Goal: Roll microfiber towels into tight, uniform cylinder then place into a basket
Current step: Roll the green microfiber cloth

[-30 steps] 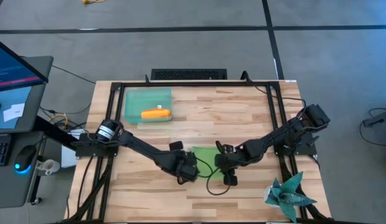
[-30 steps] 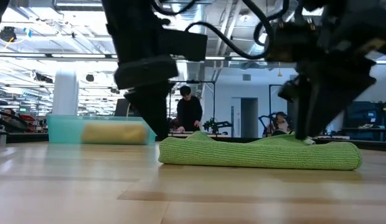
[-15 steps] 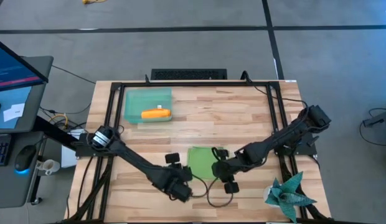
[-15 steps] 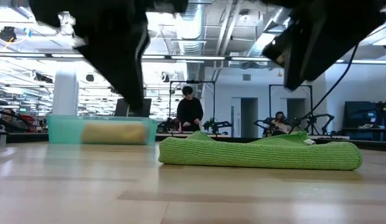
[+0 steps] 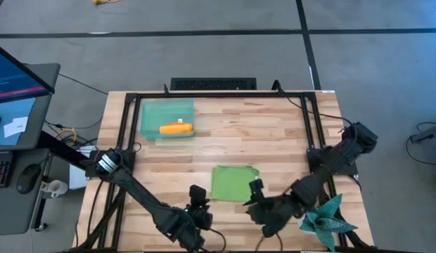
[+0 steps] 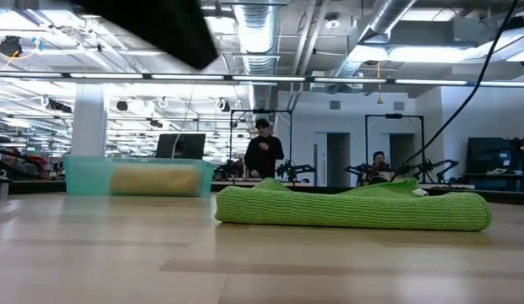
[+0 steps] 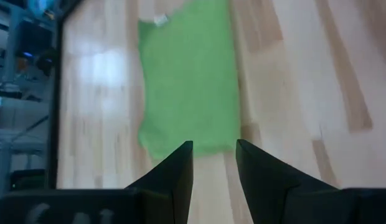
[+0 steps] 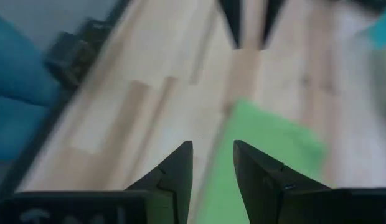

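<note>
The green towel (image 5: 233, 183) lies folded flat at the centre of the wooden surface (image 5: 274, 140). The orange towel (image 5: 176, 128) is already rolled inside the basket (image 5: 153, 114) at 11 o'clock. The left gripper (image 7: 214, 163) and right gripper (image 8: 212, 163), both part-open and empty, are held at 6 o'clock. For a tight roll, the near edge should be pinched evenly by both. A workshop with a standing person (image 6: 264, 156) is seen beyond.

Low view: both arms out of frame except a dark blurred piece at the top edge. Right wrist view motion-blurred; green towel (image 8: 268, 155) edges indistinct. High view: left claw (image 5: 197, 226) wholly in frame.
</note>
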{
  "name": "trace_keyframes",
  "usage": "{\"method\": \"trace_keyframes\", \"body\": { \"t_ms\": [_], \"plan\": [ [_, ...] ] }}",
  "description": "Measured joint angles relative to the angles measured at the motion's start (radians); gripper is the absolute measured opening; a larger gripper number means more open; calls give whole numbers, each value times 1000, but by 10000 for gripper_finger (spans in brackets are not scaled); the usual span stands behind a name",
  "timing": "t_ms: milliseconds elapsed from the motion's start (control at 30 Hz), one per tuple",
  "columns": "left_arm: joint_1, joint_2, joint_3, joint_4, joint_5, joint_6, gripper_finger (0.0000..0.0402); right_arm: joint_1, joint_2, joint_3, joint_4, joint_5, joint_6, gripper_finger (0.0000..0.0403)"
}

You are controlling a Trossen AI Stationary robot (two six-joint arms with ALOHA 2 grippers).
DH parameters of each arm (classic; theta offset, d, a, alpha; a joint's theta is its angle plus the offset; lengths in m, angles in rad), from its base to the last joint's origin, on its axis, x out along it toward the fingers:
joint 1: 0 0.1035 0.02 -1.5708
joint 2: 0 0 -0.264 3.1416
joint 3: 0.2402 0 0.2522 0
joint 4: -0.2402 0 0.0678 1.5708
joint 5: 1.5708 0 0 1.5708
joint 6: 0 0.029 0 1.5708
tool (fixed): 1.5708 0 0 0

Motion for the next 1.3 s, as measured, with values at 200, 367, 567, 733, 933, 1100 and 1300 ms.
{"method": "trace_keyframes", "body": {
  "t_ms": [200,367,567,733,933,1100,1300],
  "plan": [
    [64,1,-94,53,156,0,114,81,0,12,-81,289,-1,138],
    [143,1,-174,192,316,65,114,87,0,12,-136,311,42,138],
    [212,1,-205,353,483,169,114,67,0,11,-174,300,113,138],
    [215,1,-205,401,500,213,114,56,0,11,-175,296,129,138],
    [200,1,-205,448,501,214,114,40,0,11,-173,294,217,138],
    [207,1,-205,498,501,192,114,13,1,11,-172,293,270,138],
    [208,1,-204,500,501,90,114,-21,1,11,-173,279,272,138]
  ]
}}
